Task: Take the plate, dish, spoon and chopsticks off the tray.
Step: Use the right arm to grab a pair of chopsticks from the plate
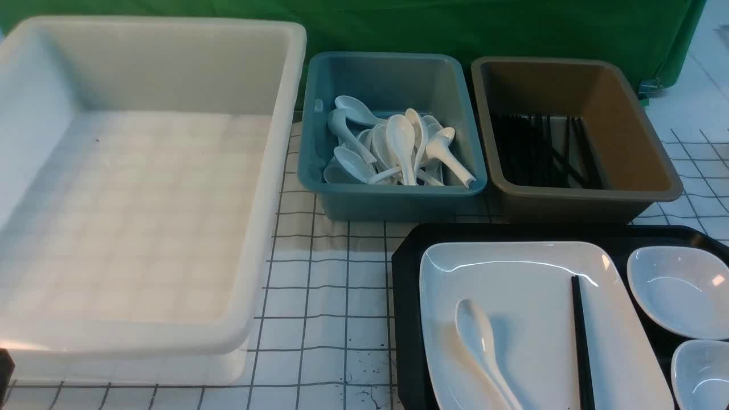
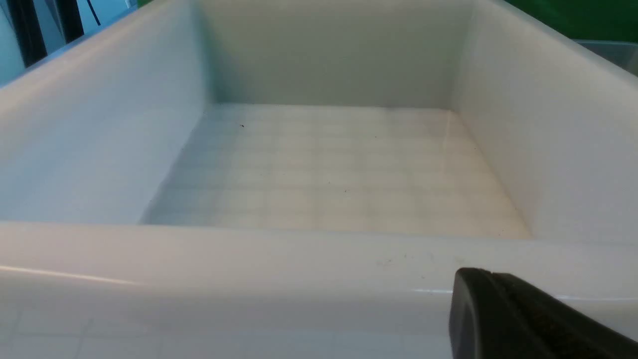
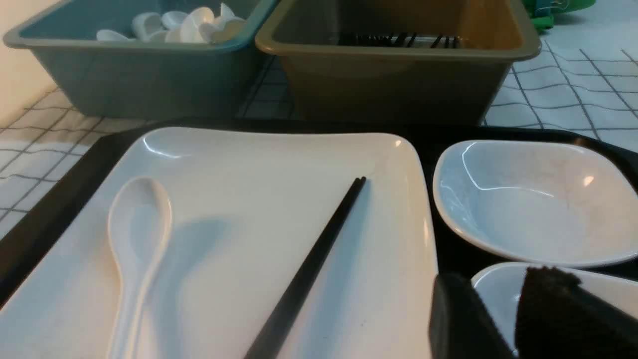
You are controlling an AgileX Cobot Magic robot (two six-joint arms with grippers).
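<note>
The black tray [image 1: 407, 296] sits at the front right. On it lies the large white plate [image 1: 529, 319], also in the right wrist view [image 3: 259, 199]. A white spoon [image 1: 481, 341] [image 3: 137, 224] and black chopsticks [image 1: 581, 341] [image 3: 314, 259] rest on the plate. Two small white dishes sit to the plate's right, a far one [image 1: 678, 290] [image 3: 533, 204] and a near one [image 1: 703, 376] [image 3: 610, 286]. My right gripper [image 3: 498, 279] hovers over the near dish's rim, slightly open and empty. My left gripper [image 2: 478, 279] is shut and empty, just in front of the white bin's near wall.
A big empty white bin [image 1: 142, 188] fills the left side. A blue bin [image 1: 393, 193] with several white spoons and a brown bin [image 1: 575, 193] with several black chopsticks stand behind the tray. A checked cloth [image 1: 330, 285] covers the table.
</note>
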